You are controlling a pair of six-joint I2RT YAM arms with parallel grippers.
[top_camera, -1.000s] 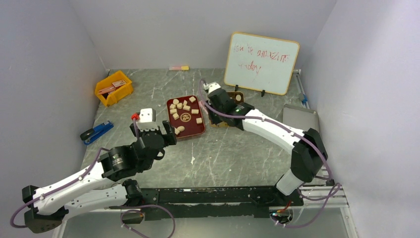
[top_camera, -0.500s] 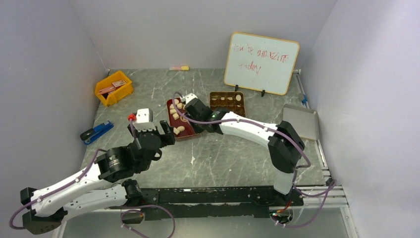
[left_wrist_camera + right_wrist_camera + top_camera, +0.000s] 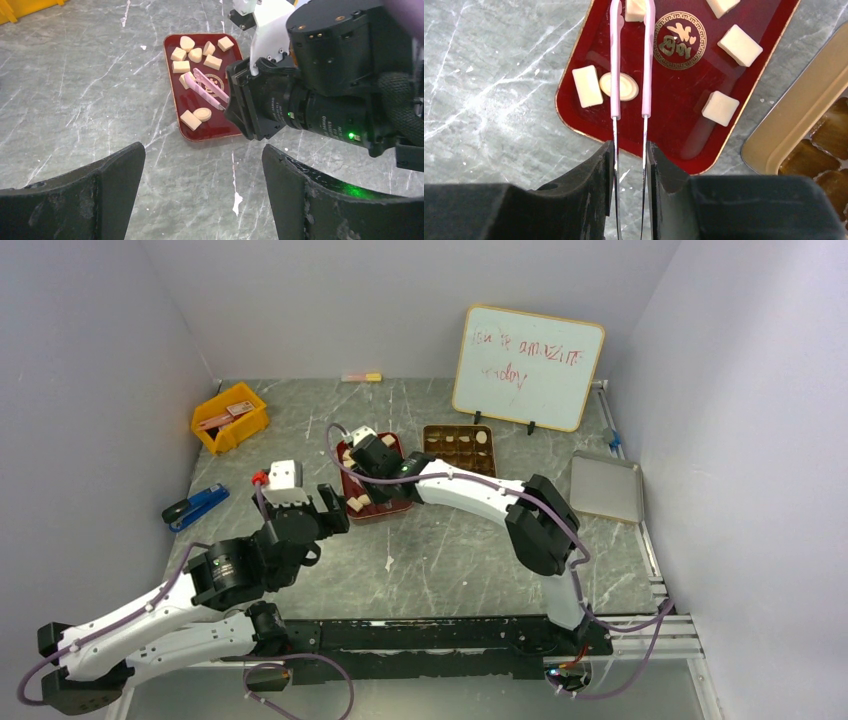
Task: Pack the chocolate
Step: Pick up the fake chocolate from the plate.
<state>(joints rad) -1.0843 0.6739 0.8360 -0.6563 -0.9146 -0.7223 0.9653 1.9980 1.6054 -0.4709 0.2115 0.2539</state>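
Where the table meets the left wall, a yellow bin (image 3: 230, 418) sits far back and a blue tool (image 3: 195, 506) lies nearer me. Next along, the left gripper (image 3: 202, 152) hangs above bare table just off the near left of the red tray (image 3: 674, 100), its jaws spread wide with nothing between them. On the tray lies the chocolate (image 3: 587, 86): a cluster of pale pieces at the far end, a square one and an oval one side by side at the near end, and a few more scattered between. The right gripper (image 3: 630, 150) reaches in over the tray's right edge, its jaws pinched on a pair of pink tweezers (image 3: 615, 75). The tweezers point away across the tray with their arms slightly apart, and a pale piece sits between the tips; whether they squeeze it I cannot tell. Just right of the tray stands the gold tin (image 3: 784, 125) with brown compartments, one pale piece in its far right corner. Behind it leans a whiteboard (image 3: 528, 367), and a grey lid (image 3: 605, 487) lies near the right wall.
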